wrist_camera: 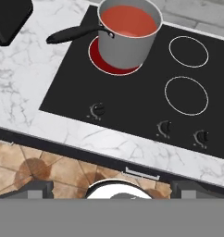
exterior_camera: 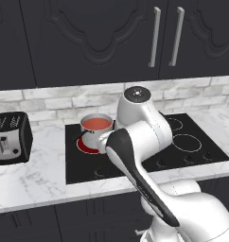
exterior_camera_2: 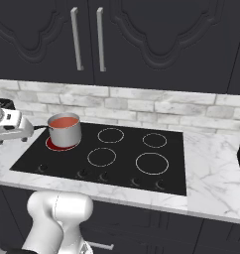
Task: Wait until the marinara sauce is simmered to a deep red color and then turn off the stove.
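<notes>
Gripper: my gripper (wrist_camera: 112, 189) hangs above the front edge of the counter, looking down at the knobs. I see its two dark fingers (wrist_camera: 33, 190) far apart at the bottom of the hand view, and they hold nothing.
Sauce: my sauce (wrist_camera: 130, 20) is smooth and orange-red. It fills the pan almost to the top.
Pan: I see a small steel pan (wrist_camera: 124, 44) standing up straight on the lone left ring of the stove. Its black handle (wrist_camera: 72, 33) points left, out over the stove's left edge.
Ring: the ring (wrist_camera: 101, 59) under my pan glows red. I see the red peeking out around the pan's bottom.
Stove: my stove (exterior_camera_2: 122, 166) is flat black glass set in the white marble counter (exterior_camera: 31, 179). Its other rings are thin white circles and look dark.
Knobs: I count five small dark knobs in a row along the stove's front edge. The left knob (wrist_camera: 98, 109) is nearest to the pan.
Toaster: a black and silver toaster (exterior_camera: 10, 138) sits on the counter, left of the stove and near the wall.
Cupboards: I see dark cupboards (exterior_camera_2: 142, 44) over the counter, with grey handles.
</notes>
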You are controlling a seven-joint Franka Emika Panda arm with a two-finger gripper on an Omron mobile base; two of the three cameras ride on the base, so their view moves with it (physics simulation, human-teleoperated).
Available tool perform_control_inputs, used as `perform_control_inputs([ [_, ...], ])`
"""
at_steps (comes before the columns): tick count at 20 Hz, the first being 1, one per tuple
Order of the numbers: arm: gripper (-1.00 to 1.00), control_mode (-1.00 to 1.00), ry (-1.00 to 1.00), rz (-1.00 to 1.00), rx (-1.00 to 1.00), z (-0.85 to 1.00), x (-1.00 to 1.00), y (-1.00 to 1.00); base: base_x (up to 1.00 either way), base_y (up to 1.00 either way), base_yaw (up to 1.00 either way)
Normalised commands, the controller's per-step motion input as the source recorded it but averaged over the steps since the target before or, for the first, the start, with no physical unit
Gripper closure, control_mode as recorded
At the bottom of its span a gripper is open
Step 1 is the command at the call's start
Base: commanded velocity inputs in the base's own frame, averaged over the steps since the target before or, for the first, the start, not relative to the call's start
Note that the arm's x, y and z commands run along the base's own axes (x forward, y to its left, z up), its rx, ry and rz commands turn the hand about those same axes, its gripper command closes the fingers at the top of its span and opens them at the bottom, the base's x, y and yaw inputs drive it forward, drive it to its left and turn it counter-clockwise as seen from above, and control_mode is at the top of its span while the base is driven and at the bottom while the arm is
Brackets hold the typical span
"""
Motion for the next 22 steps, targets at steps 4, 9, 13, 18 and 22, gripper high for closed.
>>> perform_control_inputs([
  [4,-1.00,-1.00,0.00,0.07,0.00,-0.34,0.00,0.00,0.00,0.00,0.00],
  [9,-1.00,-1.00,0.00,0.04,0.00,-0.34,0.00,0.00,0.00,0.00,0.00],
  [13,-1.00,-1.00,0.00,0.02,0.00,-0.35,0.00,0.00,0.00,0.00,0.00],
  [18,-1.00,-1.00,0.01,0.00,0.00,-0.38,0.00,0.01,0.00,0.00,0.00],
  [22,-1.00,-1.00,0.02,0.00,0.00,-0.34,0.00,0.01,0.00,0.00,0.00],
])
